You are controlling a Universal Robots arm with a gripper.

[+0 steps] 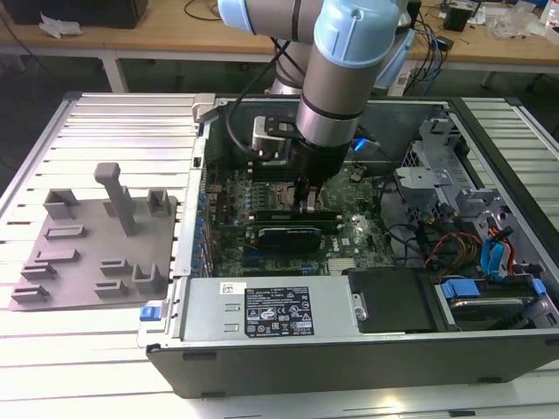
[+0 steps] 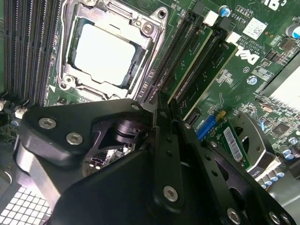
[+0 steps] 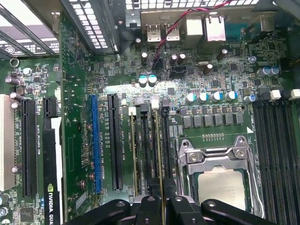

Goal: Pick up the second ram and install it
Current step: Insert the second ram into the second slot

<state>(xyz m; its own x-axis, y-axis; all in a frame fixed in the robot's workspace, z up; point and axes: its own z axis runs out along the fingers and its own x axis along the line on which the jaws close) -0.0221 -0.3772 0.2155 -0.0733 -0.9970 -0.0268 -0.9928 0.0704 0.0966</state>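
Observation:
My gripper (image 1: 307, 205) reaches down into the open computer case, beside the CPU socket (image 1: 275, 196). Its fingers (image 3: 149, 206) are shut on the top edge of the second ram (image 3: 160, 154), a thin green stick standing upright in the memory slot second from the socket. In the second wrist view the gripper (image 2: 161, 105) clamps the middle of that stick (image 2: 192, 61). Another ram stick (image 3: 133, 154) stands in a slot two rows farther from the CPU (image 3: 220, 187), with an empty black slot between them.
A grey plastic tray (image 1: 87, 253) with upright pegs lies on the slatted table at the exterior view's left. A black graphics card (image 1: 288, 234) sits just in front of the memory slots. Cables and drive cages (image 1: 472, 236) crowd the case's right side.

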